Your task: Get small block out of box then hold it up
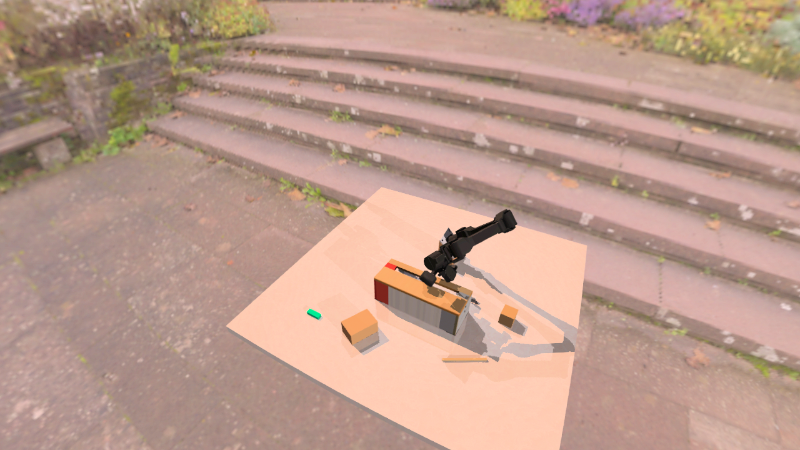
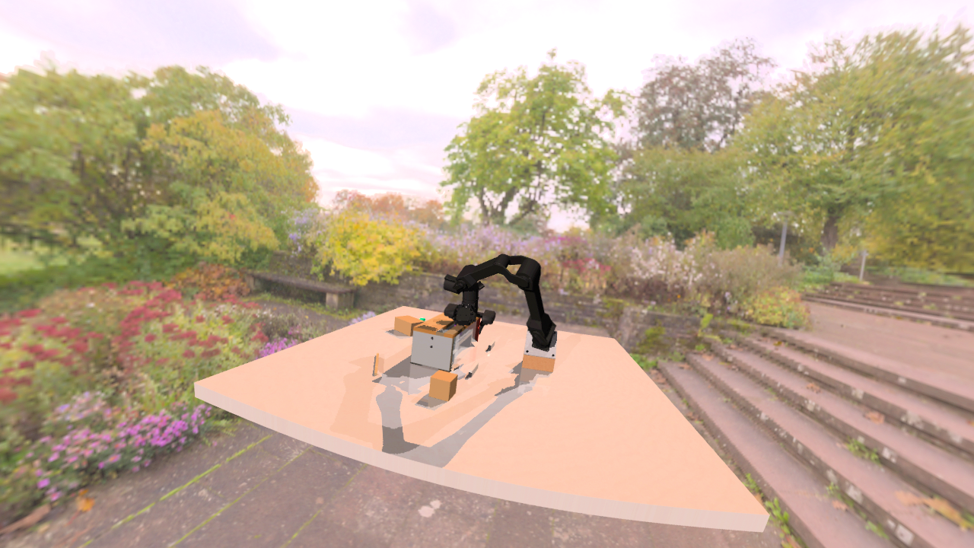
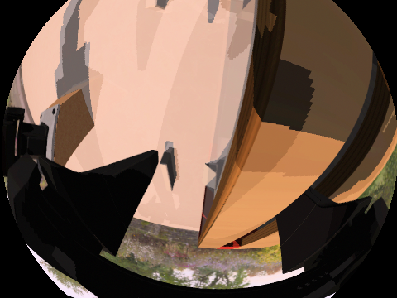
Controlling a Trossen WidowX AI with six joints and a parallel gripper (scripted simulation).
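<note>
The box [image 1: 422, 299] lies in the middle of the table, with an orange top, a grey clear front and a red left end [image 1: 381, 290]. It also shows in the exterior view [image 2: 439, 340]. My gripper [image 1: 433, 275] is open and empty, just above the box's top near its back edge. In the wrist view the fingers straddle the back edge of the orange top [image 3: 298, 116], with the red end [image 3: 231, 243] below. The small block is visible in the top view.
A larger orange cube [image 1: 359, 326] stands in front of the box at the left, and a smaller one [image 1: 507, 315] to its right. A thin wooden stick [image 1: 464, 359] lies in front. A small green piece [image 1: 314, 314] lies far left. The arm's base [image 2: 539, 358] stands behind the box.
</note>
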